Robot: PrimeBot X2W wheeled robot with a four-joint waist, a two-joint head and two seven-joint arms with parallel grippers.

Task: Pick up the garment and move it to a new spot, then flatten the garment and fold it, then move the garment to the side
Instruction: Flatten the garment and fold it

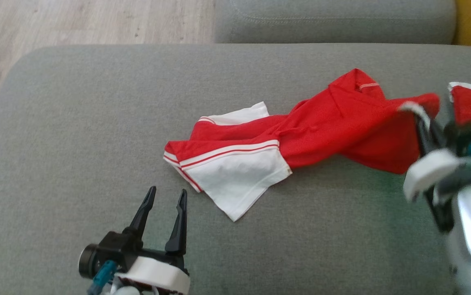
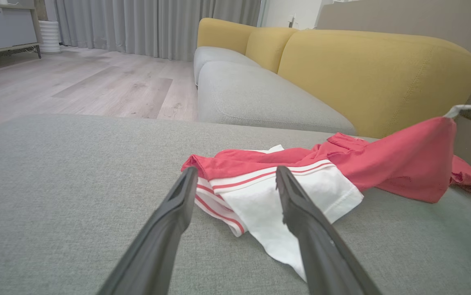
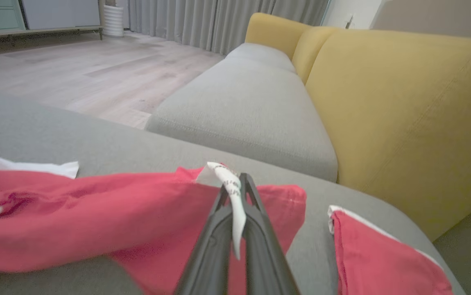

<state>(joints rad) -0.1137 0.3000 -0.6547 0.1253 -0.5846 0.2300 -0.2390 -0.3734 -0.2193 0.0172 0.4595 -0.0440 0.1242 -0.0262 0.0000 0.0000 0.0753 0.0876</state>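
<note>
Grey sofa cushion (image 1: pixel 75 143) spreads before me, with the red-and-white jersey (image 1: pixel 321 127) crumpled at centre. At three o'clock my right gripper (image 1: pixel 422 119) is clamped tight on its white-trimmed edge, raised off the cushion. At seven o'clock my left gripper (image 1: pixel 166 196) gapes wide, holding nothing.

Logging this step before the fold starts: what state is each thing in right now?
garment: crumpled and unfolded on the grey cushion, one white-trimmed edge raised off it.
right gripper: shut on the garment's white trim.
left gripper: open, holding nothing, just short of the garment's white end.
</note>
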